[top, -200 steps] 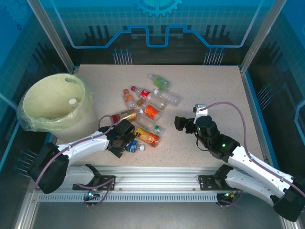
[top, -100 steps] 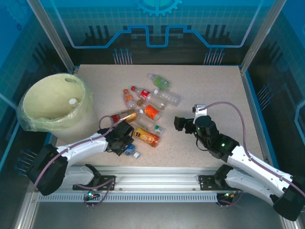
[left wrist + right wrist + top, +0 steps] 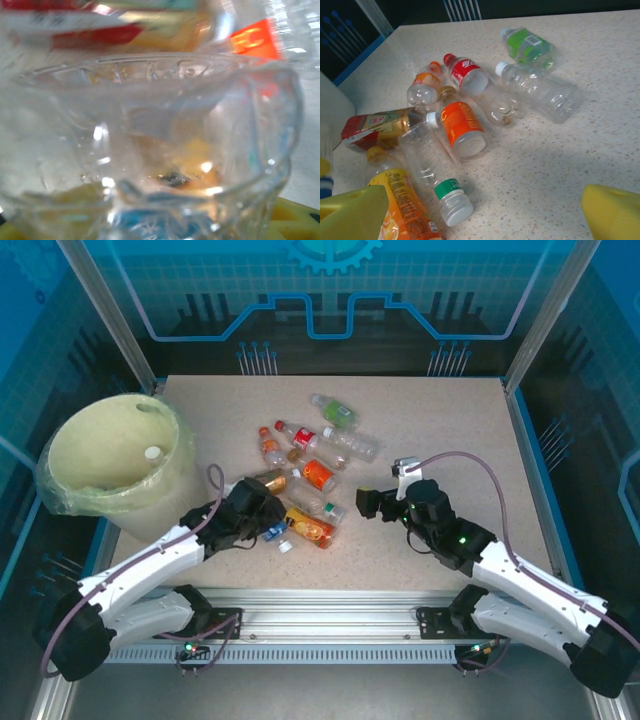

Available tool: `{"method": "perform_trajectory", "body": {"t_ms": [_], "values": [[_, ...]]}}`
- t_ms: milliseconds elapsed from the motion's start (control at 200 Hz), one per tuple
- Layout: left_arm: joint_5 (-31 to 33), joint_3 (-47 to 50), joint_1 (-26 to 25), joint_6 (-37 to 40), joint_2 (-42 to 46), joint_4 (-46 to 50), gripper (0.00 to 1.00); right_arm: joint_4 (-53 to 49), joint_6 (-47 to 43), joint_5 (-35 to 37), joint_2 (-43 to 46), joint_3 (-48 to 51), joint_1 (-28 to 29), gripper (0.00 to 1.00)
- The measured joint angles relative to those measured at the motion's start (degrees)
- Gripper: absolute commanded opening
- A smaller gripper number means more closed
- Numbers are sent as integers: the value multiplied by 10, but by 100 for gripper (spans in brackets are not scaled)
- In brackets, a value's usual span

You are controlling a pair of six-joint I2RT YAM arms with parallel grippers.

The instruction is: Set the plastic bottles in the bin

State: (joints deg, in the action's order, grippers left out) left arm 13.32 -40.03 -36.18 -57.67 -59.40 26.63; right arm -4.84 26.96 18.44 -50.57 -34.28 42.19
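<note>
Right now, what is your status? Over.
Left tool shut on blue bottle. Right tool open, empty. Other bottles lie on table. Nothing seen between left tool and bin.

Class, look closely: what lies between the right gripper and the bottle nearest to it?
Only bare table, in the top view, separates the right gripper from the green-banded clear bottle.

Two white-shelled arms (image 3: 150, 560) with black joints (image 3: 432, 508), looping purple-grey cables (image 3: 480, 465), small green lights (image 3: 461, 538), yellow claw fingers (image 3: 350, 212)
</note>
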Motion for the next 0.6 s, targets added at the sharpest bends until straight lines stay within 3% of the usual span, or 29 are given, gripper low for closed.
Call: {"method": "perform_trajectory", "body": {"t_ms": [290,600], "values": [[36,-211,0,222,-37,-32,48,18,-11,-39,-20,-7,0,100],[56,-355,51,369,-79,-68,47,35,-18,-42,-20,-11,0,100]]}}
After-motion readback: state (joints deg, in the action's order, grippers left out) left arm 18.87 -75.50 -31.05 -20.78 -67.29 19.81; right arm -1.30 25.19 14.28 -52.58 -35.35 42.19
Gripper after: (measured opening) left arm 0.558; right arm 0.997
